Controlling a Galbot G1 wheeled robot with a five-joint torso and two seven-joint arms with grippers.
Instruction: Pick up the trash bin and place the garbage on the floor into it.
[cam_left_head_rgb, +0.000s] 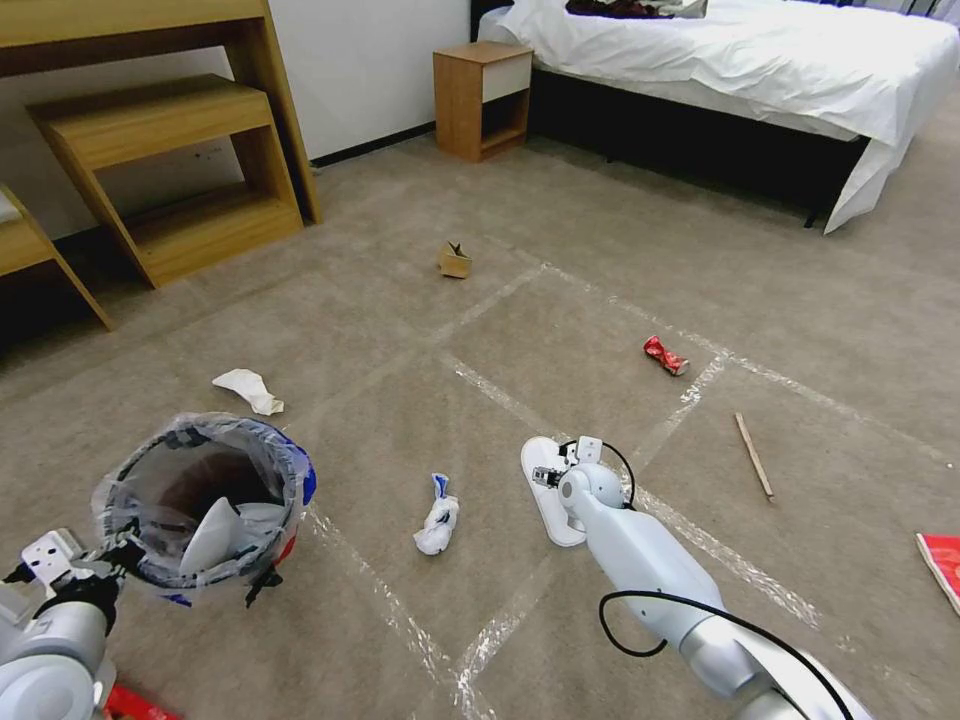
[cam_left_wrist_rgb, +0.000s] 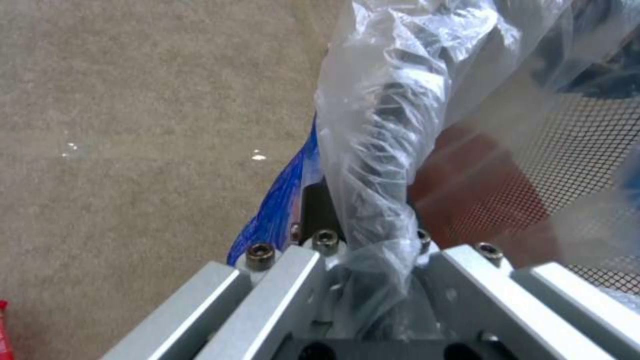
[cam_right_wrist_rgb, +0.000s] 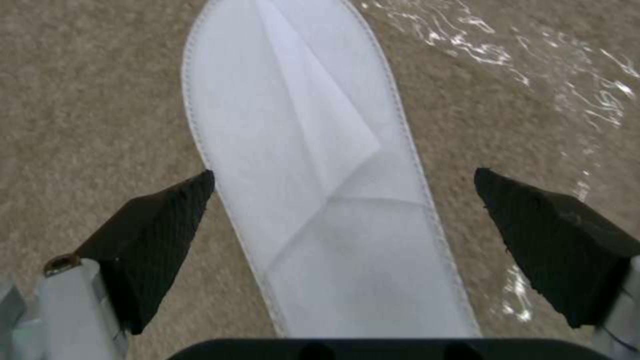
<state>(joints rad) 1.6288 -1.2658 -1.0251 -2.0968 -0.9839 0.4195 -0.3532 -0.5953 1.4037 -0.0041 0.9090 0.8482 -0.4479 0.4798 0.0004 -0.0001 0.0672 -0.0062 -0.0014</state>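
Beige carpet, our floor (cam_left_head_rgb: 420, 330), runs across the head view under a grid of shiny tape strips, with a white-sheeted bed (cam_left_head_rgb: 760, 60) at the upper right, a wooden nightstand (cam_left_head_rgb: 482, 98) beside it and wooden shelving (cam_left_head_rgb: 170, 150) at the upper left.

At the lower left we hold the trash bin (cam_left_head_rgb: 205, 500) by its rim with our left gripper (cam_left_head_rgb: 95, 570), its fingers (cam_left_wrist_rgb: 320, 210) closed on the bagged rim. A white slipper-like piece lies inside the bin.

Lower centre, our right gripper (cam_left_head_rgb: 556, 474) hangs low over a white slipper (cam_right_wrist_rgb: 320, 200) lying flat on the carpet. In the right wrist view its black fingers (cam_right_wrist_rgb: 160, 235) stand spread apart, one on each side of the slipper, not clamping it.

Other garbage lies scattered: a white and blue tissue wad (cam_left_head_rgb: 438, 516) between bin and slipper, a white wad (cam_left_head_rgb: 249, 390) above the bin, a cardboard scrap (cam_left_head_rgb: 455, 260) mid-frame, a crushed red can (cam_left_head_rgb: 665, 355) to the right, a thin wooden stick (cam_left_head_rgb: 754, 455) below it, and a red wrapper (cam_left_head_rgb: 943, 565) at the right edge.
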